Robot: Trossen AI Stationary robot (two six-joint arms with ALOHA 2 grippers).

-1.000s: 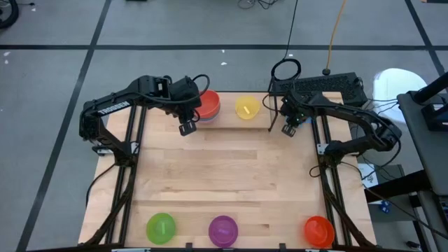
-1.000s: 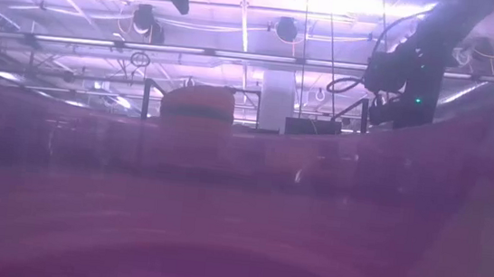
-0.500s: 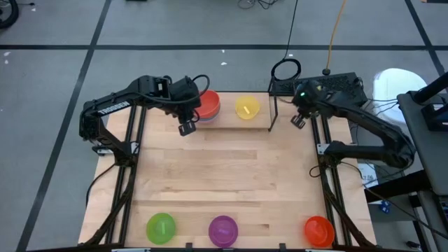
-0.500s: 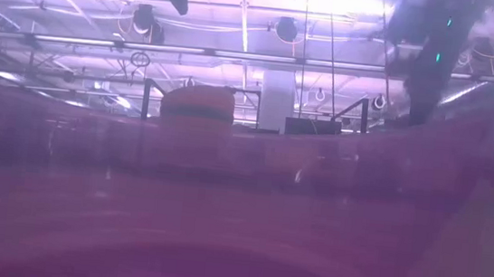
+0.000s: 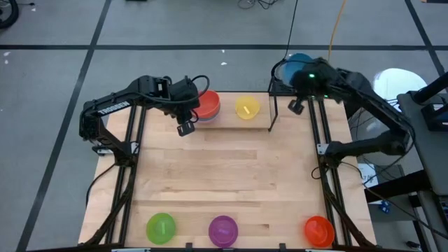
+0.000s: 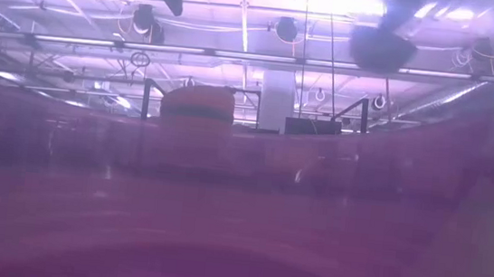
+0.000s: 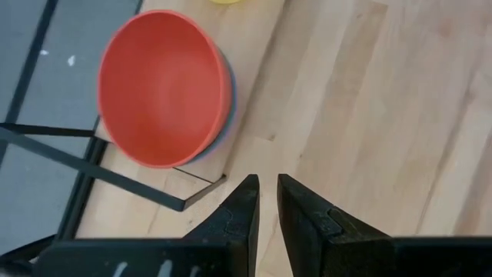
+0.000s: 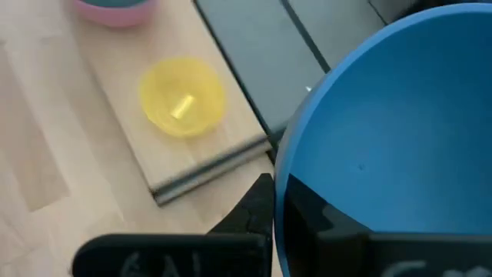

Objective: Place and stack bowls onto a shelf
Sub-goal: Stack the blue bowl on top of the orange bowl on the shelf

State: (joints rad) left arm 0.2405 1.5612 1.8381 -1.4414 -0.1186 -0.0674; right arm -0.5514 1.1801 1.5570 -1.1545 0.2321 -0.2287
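Right tool grips blue bowl beyond yellow bowl.

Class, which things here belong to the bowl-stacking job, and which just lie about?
Job: blue round plastic bowl in right gripper; red bowl stack, yellow bowl on black-rod wooden shelf; green bowl, purple bowl, orange-red bowl.
Lying about: orange cable, white rounded object.

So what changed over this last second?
The right gripper rose and swung toward the table's far edge, carrying a blue bowl clamped in its fingers. The left gripper, shelf and remaining bowls stayed put.
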